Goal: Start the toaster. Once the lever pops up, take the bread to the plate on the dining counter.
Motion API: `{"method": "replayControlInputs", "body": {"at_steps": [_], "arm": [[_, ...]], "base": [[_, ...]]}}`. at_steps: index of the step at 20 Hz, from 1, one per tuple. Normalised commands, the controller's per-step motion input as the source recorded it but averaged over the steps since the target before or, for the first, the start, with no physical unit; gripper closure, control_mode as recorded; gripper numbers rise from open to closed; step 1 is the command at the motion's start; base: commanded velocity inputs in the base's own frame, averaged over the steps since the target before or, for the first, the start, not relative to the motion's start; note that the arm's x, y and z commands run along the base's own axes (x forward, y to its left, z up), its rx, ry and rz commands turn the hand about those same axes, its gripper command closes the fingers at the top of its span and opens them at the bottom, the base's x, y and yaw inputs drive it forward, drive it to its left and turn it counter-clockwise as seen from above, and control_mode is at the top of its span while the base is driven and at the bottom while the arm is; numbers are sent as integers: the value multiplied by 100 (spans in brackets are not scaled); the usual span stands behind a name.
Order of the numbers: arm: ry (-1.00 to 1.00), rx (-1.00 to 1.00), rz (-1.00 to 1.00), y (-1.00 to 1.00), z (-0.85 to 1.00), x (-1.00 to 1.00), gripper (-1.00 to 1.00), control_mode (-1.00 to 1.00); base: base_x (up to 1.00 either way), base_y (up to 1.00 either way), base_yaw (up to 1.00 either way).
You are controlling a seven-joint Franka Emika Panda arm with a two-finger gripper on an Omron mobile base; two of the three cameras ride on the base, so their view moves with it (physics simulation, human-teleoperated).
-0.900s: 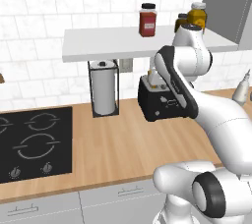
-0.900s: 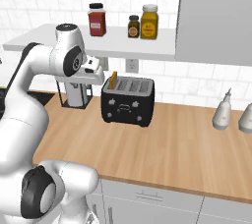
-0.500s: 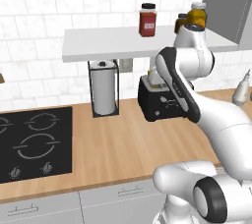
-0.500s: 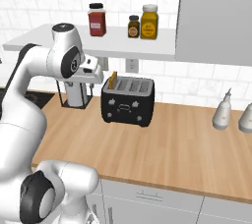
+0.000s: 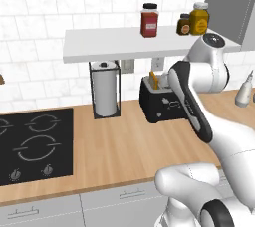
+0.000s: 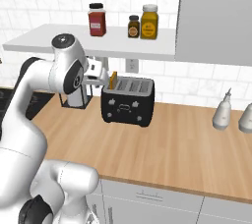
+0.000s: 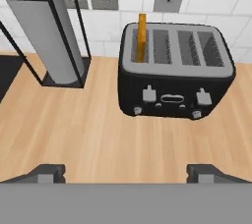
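Tan bread (image 7: 141, 38) stands up from the toaster (image 7: 174, 73) at centre frame; the gripper (image 7: 126, 173), now spread wide and empty, looks ready to reach for it.

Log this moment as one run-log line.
end effector: open, empty, facing toaster | bread: upright in leftmost slot | paper towel holder: left of toaster

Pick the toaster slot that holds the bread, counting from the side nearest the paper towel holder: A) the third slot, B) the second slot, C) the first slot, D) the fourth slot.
C: in the hand view the bread stands upright in the toaster's end slot on the side of the paper towel holder; the other three slots look empty.
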Motion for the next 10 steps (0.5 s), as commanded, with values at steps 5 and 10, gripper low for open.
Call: {"method": "replayControlInputs", "body": {"at_steps": [5,10], "arm": [[-1,0,0,-7,11,1,-100,-100],[3,0,0,0,0,8,100,-100]], "base": [[0,0,0],[0,0,0]]}}
